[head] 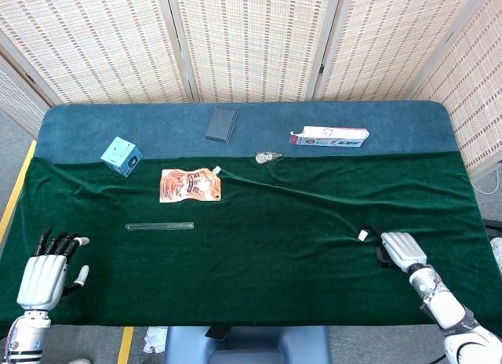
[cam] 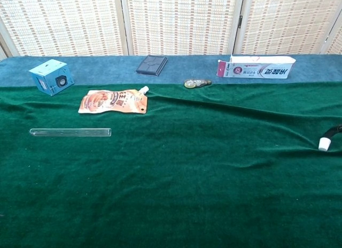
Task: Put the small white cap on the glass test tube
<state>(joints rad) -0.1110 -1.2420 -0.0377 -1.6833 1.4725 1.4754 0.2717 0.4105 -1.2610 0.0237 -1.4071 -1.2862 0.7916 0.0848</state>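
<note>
In the head view, the right hand [head: 398,250] sits at the lower right of the frame with its dark fingertips reaching the small white cap [head: 363,234]; whether they actually pinch it I cannot tell. The left hand [head: 47,271] rests at the lower left corner, fingers spread and holding nothing. The glass test tube [head: 159,226] lies flat on the green cloth [head: 267,246], left of centre and well apart from the cap (an orange pouch [head: 189,185] lies just above it). In the chest view, the cap [cam: 323,144] stands at the far right edge with a dark fingertip [cam: 334,130] curving against it, while the test tube [cam: 70,132] lies at the left.
</note>
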